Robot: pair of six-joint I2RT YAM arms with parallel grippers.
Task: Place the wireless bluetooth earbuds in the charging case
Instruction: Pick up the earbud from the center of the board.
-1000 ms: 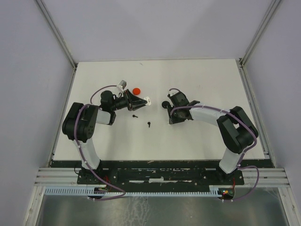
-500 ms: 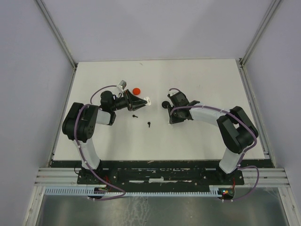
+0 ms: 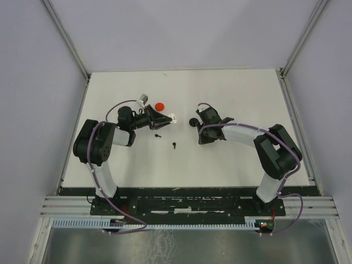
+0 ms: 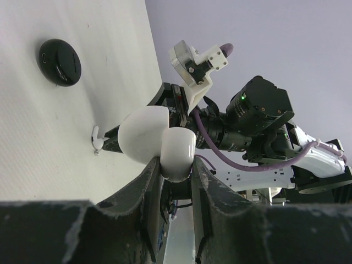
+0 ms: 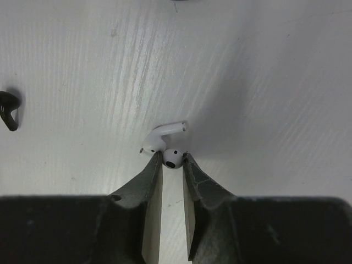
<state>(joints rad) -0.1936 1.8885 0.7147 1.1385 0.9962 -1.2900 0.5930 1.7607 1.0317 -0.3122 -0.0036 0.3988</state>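
Glossy white charging case [image 4: 144, 132], lid open, sits clamped in left gripper [image 4: 176, 166]; right of the case, right gripper [image 5: 172, 160] pinches a white stemmed earbud [image 5: 163, 133] lying on the table [image 5: 258, 77]

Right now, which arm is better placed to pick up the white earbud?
Right: the right gripper sits over the white earbud on the table, one finger each side. The left gripper is busy, shut on the white case.

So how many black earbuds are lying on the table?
2. One black earbud lies near the middle of the table; the second black earbud lies just right of it, nearer the arm bases. Others might be hidden.
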